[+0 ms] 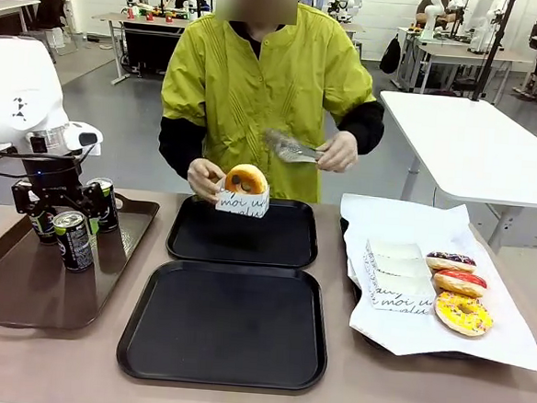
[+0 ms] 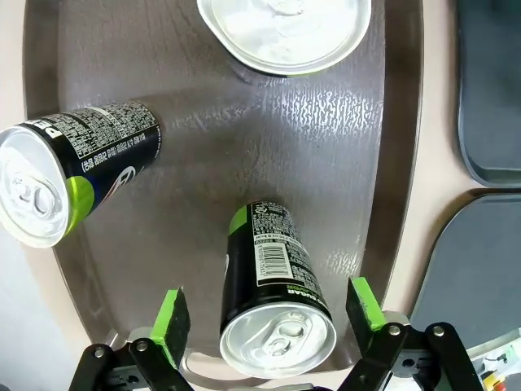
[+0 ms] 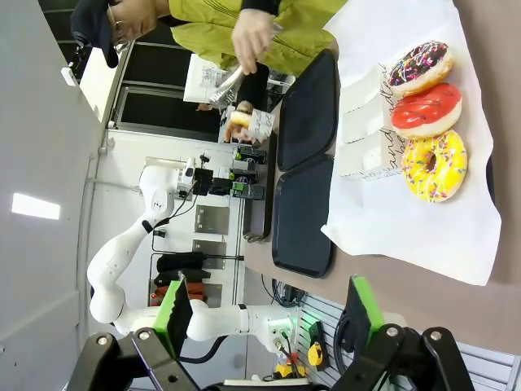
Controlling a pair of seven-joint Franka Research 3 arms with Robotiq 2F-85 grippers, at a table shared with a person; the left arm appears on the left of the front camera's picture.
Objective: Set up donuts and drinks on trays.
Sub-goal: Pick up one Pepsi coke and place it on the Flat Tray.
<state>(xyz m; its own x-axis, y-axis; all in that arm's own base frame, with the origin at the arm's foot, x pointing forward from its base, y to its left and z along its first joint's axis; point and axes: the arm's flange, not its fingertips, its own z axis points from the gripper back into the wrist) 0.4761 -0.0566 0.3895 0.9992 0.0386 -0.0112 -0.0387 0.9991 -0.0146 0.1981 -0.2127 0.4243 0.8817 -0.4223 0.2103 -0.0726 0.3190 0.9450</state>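
**Front view.** The left gripper (image 1: 58, 207) hangs at the left of the frame over three cans (image 1: 74, 240) standing on the brown tray (image 1: 23, 286). Which can it brackets cannot be told here. The near black tray (image 1: 225, 328) and far black tray (image 1: 247, 242) lie at centre, to the right of the cans. A person's hand (image 1: 206, 177) holds a boxed donut (image 1: 246, 186) at the far tray's upper edge, and the other hand (image 1: 338, 151) holds tongs (image 1: 291, 148). Loose donuts (image 1: 463, 314) sit on white paper at right. Judgement: the left arm is the nearer one to the drinks.

**Left wrist view.** The green-and-black can (image 2: 273, 285) stands upright at bottom centre, its long axis along the fingers. It sits between the green pads (image 2: 171, 322) with a gap on each side, so the claw is released and grasps nothing. A Pepsi can (image 2: 73, 167) stands at left. The tray surface is glossy and textured.

**Right wrist view.** The right gripper (image 3: 267, 281) sits at the bottom of the frame, spread with nothing between the fingers, well apart from the donuts at upper right. The room is an open lab hall.
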